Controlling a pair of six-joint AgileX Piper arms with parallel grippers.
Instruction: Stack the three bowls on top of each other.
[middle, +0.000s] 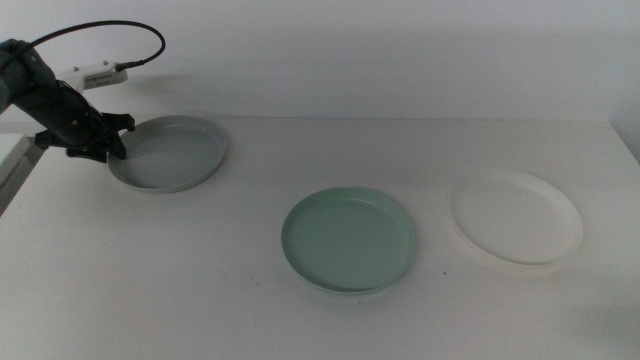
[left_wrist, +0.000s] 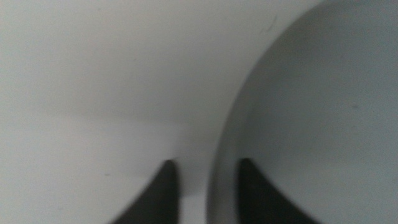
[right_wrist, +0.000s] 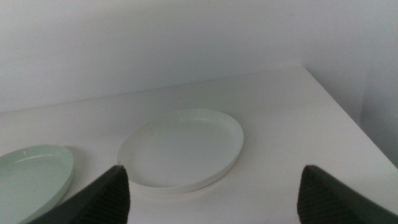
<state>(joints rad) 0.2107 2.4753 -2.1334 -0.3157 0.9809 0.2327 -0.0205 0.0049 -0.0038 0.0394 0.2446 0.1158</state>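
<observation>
Left gripper sits at the far left of the white table, at the near-left rim of the pale grey shallow round bowl. In the left wrist view, its two dark jaws straddle that rim, one inside the grey bowl and one outside, set narrowly; contact with the rim appears likely, but the close, blurred view does not confirm it. The mint green shallow round bowl lies flat near the table centre, well apart from the grey one. The white shallow round bowl lies flat to its right, near but not touching. Right gripper is out of the middle view; its jaws stand wide apart, facing the white bowl, with the green bowl beside it
</observation>
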